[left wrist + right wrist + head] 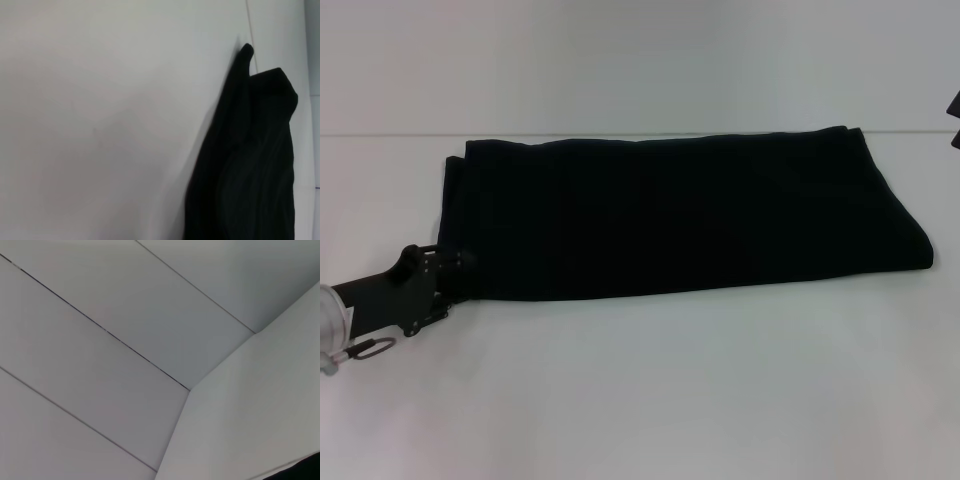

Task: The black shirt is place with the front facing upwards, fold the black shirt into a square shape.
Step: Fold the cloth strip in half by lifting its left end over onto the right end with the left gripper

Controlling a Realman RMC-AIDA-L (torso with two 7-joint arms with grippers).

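Note:
The black shirt [680, 210] lies folded into a long flat band across the white table [650, 390], with no lettering showing. My left gripper [458, 264] reaches in from the left and sits at the shirt's near-left corner, its tips lost against the dark cloth. In the left wrist view a bunched fold of the black shirt [250, 165] lies close by on the table. My right gripper [955, 120] is only a dark sliver at the far right edge, well away from the shirt.
A white wall [640, 60] rises behind the table's back edge. The right wrist view shows mostly white wall panels [115, 345] with seams and a corner.

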